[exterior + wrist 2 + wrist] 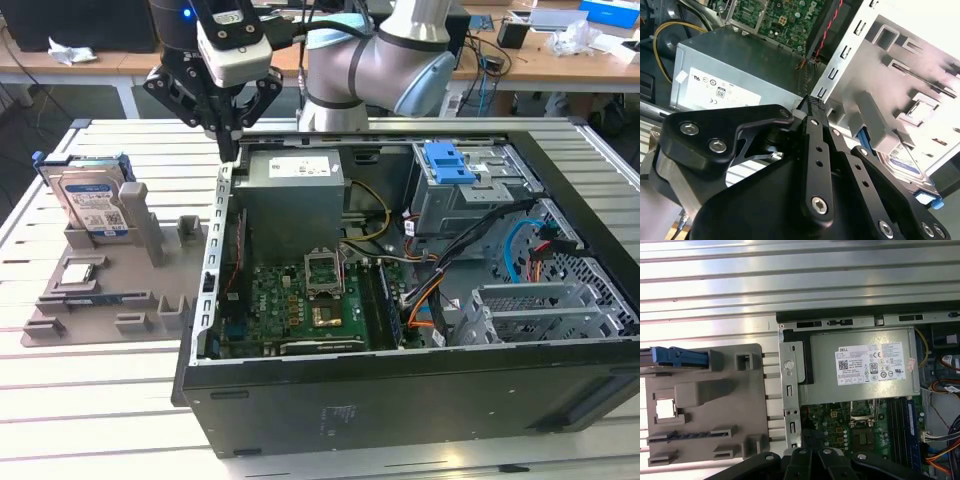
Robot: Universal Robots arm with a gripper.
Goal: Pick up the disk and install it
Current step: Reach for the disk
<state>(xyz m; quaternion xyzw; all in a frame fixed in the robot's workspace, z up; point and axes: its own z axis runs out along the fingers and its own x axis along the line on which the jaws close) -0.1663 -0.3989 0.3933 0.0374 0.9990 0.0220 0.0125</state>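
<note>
Disk (90, 195) partly behind grey post (143, 222)

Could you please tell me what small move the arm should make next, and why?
Probably shift the gripper toward the exterior view's left, over the disk: it is shut on nothing above the wall of the computer case, while the disk stands upright in the grey holder beside the case.
</note>
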